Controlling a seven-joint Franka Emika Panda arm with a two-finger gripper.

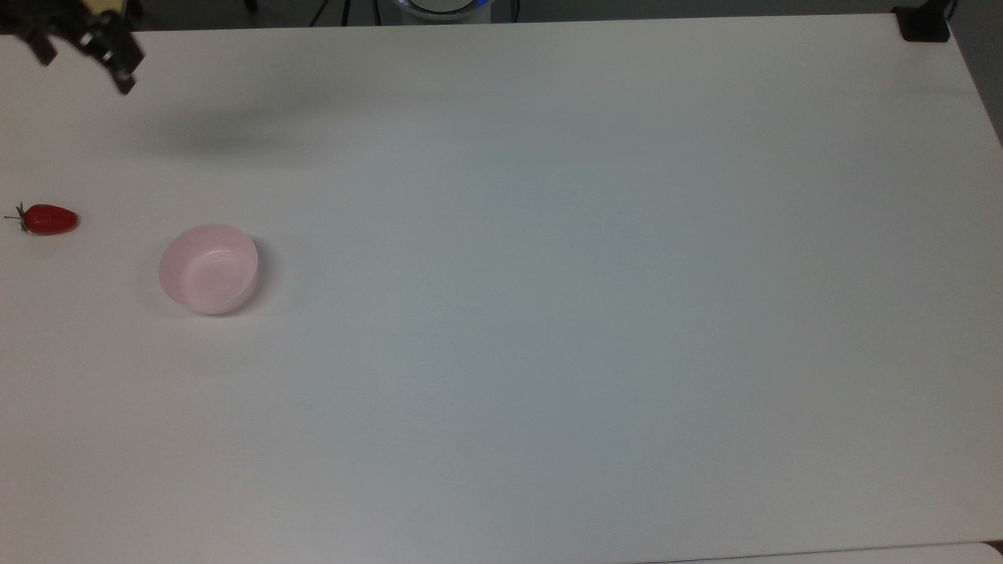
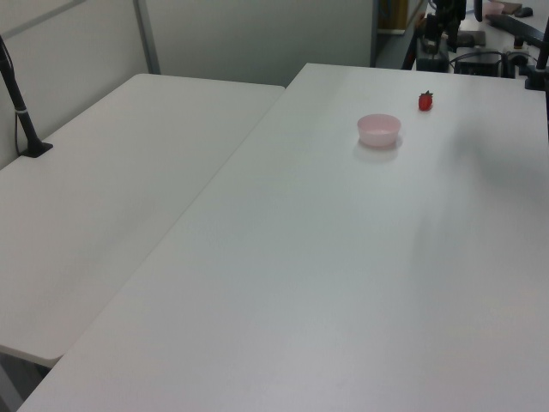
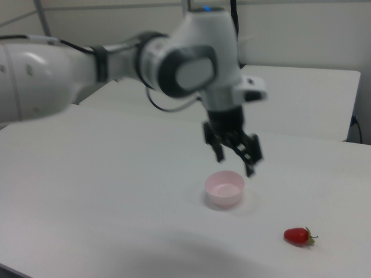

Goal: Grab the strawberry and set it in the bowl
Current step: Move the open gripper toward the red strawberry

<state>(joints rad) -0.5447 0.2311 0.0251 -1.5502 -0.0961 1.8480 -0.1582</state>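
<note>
Pink bowl (image 1: 209, 269) empty, strawberry (image 1: 48, 220) apart

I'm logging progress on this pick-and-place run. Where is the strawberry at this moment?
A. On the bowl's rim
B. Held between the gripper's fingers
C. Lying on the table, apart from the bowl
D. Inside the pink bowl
C: the strawberry lies on the white table, clear of the empty bowl, while the open gripper hangs above, holding nothing.
</note>
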